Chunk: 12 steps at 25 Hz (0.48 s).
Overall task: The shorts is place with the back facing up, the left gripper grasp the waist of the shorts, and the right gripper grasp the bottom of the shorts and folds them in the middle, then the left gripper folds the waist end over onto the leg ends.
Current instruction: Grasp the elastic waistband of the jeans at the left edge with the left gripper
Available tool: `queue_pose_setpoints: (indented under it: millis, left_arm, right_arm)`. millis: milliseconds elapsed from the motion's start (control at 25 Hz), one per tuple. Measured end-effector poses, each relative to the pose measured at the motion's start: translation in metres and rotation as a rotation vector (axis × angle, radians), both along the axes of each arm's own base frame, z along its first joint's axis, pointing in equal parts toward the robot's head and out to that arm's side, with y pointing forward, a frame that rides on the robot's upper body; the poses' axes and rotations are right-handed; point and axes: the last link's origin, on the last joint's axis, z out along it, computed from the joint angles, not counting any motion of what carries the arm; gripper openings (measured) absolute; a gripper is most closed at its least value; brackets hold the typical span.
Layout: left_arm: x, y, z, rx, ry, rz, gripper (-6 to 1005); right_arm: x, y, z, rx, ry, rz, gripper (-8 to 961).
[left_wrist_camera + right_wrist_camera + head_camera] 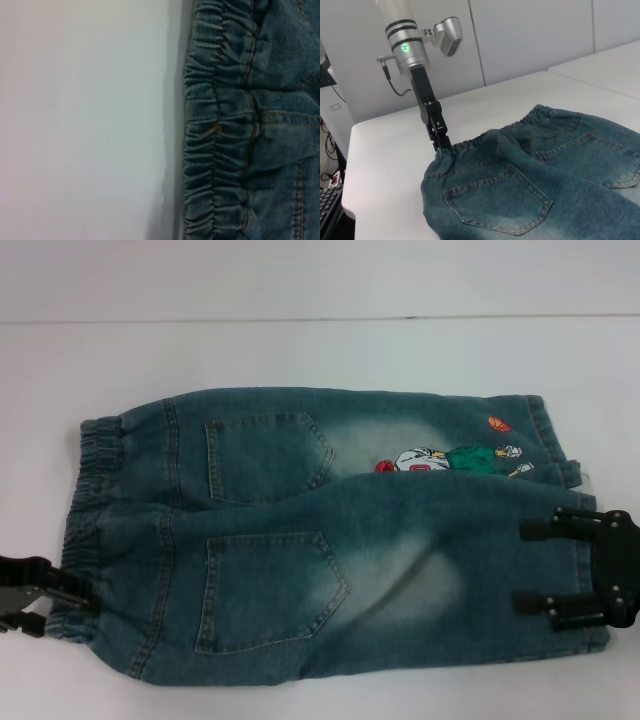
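Observation:
The shorts (300,540) lie flat on the white table, back up, with two patch pockets (265,455) showing and a cartoon embroidery (455,460) on the far leg. The ruffled waist of the shorts (88,500) is at the left and the leg ends (553,435) at the right. My left gripper (60,605) sits at the near corner of the waist (470,145); from the right wrist the left gripper (441,142) points down onto the band's edge. The left wrist looks down at a slant on the waist (210,125). My right gripper (532,566) is open over the near leg's hem.
The white table (300,350) runs back to a seam. In the right wrist view the table's edge (350,150) drops off beyond the waist, with a keyboard (327,205) below it and a second table (600,65) behind.

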Motion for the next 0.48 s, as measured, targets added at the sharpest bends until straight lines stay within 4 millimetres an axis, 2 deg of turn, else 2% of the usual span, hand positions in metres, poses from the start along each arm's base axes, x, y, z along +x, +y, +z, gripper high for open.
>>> queue_pose_setpoints:
  millis: [240, 480]
  left_arm:
    - [0.0004, 0.0003, -0.0021, 0.000, -0.004, -0.003, 749]
    - [0.0092, 0.0046, -0.0076, -0.009, -0.022, -0.028, 745]
  right_arm:
    - [-0.0002, 0.0004, 0.0000, 0.001, -0.001, 0.001, 945]
    - [-0.0004, 0.0008, 0.0000, 0.001, -0.001, 0.002, 945]
